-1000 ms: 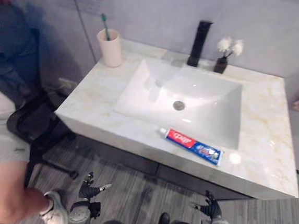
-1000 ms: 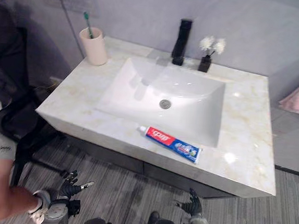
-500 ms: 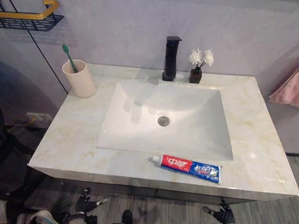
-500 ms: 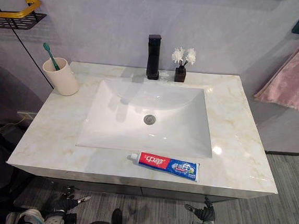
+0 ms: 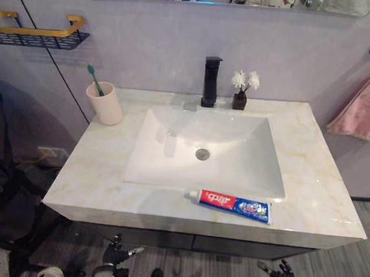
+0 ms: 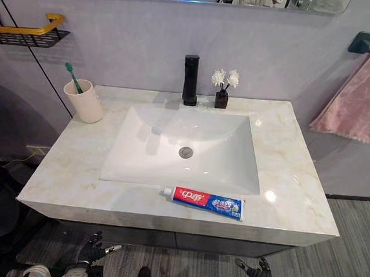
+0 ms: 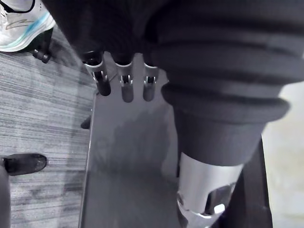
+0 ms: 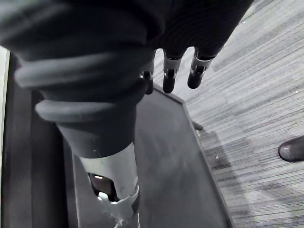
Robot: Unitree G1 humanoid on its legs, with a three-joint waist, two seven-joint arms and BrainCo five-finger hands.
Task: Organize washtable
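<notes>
The toothpaste tube (image 5: 234,206) lies flat on the front strip of the marble washtable (image 5: 105,164), between the white basin (image 5: 230,136) and the counter's front edge, with its white cap toward the robot's left. At the back left corner a cream cup (image 5: 106,106) holds a green toothbrush (image 5: 93,79). A black faucet (image 5: 211,81) and a small vase of white flowers (image 5: 242,92) stand behind the basin. The left hand (image 7: 124,88) and the right hand (image 8: 170,78) both hang low in front of the cabinet, below counter level. Their fingers are straight and relaxed and hold nothing. The tube is probably light and soft, with a glossy skin that may slip, and it would dent under a hard squeeze. Its cap end looks stiffest, while the flat crimped tail gives little to hold. A sound hold would be across the tube's body near the cap, thumb on one long side and fingers on the other. Since it lies close to the edge, a clumsy nudge could push it off onto the floor.
</notes>
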